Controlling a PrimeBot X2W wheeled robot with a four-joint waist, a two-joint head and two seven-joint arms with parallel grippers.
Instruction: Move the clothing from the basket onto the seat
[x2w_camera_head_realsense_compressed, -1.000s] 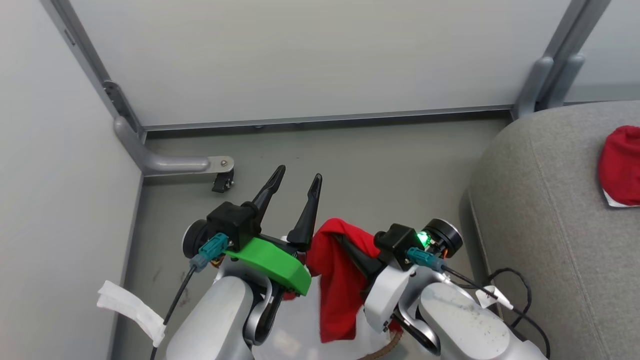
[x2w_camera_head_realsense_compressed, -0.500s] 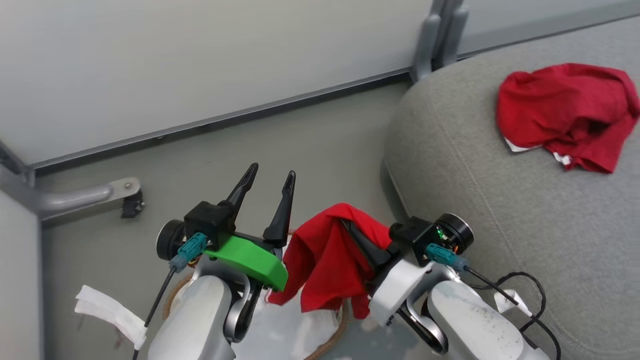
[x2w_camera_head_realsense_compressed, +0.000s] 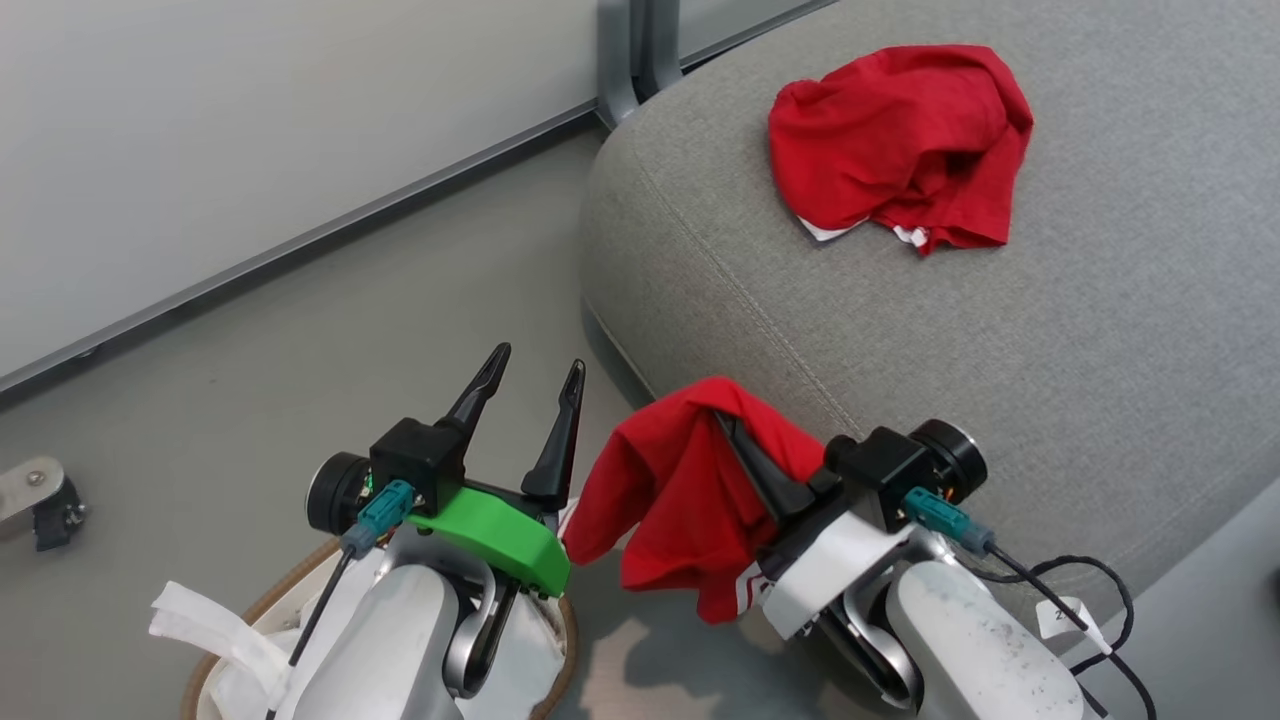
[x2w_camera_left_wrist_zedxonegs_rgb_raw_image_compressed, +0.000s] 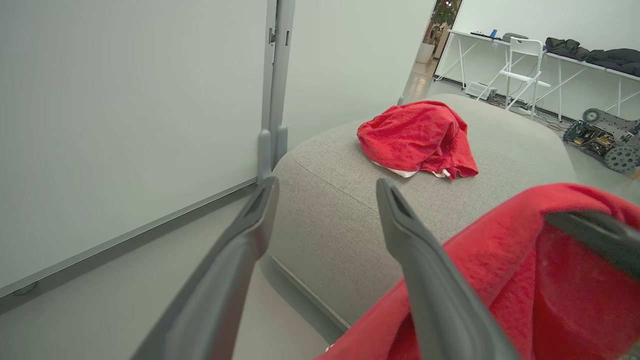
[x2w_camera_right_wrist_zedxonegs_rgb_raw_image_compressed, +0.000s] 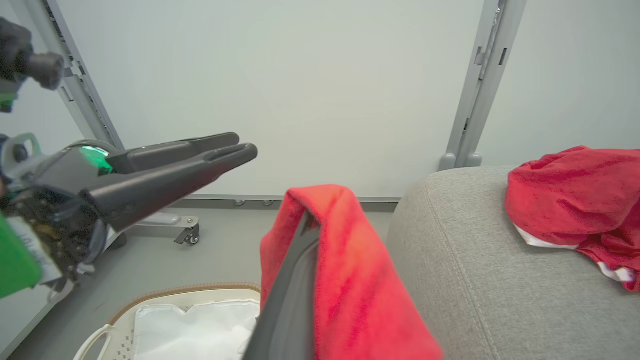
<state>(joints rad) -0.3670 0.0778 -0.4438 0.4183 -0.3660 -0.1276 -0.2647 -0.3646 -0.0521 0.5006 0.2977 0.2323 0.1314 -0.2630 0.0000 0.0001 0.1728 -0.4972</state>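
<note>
**While 1 red garment (x2w_camera_head_realsense_compressed: 890, 140) lies on the seat (x2w_camera_head_realsense_compressed: 900, 340), a second garment (x2w_camera_head_realsense_compressed: 670, 500) hangs from the right end effector (x2w_camera_head_realsense_compressed: 728, 425)**

Because its 2 dark fingers are pressed together with red cloth pinched between them, the right end effector is fully closed on the second garment. The cloth drapes over the fingertips and falls in loose folds, with a bit of white trim at its lower edge. It hangs in the air just beside the seat's rounded corner. Whether the cloth brushes the cushion cannot be told.

To its left, the left end effector (x2w_camera_head_realsense_compressed: 536, 360) has its 2 fingers spread wide with nothing between them, pointing out over the grey floor (x2w_camera_head_realsense_compressed: 300, 340) toward the wall panel (x2w_camera_head_realsense_compressed: 250, 120).

Below the left arm the basket (x2w_camera_right_wrist_zedxonegs_rgb_raw_image_compressed: 190, 290) sits on the floor close to the seat, its brown woven rim curving around the plain white liner (x2w_camera_right_wrist_zedxonegs_rgb_raw_image_compressed: 200, 325).

On top of the seat, well apart from the hanging piece, the red garment lies crumpled in a heap, with a strip of white showing along its near edge.
</note>
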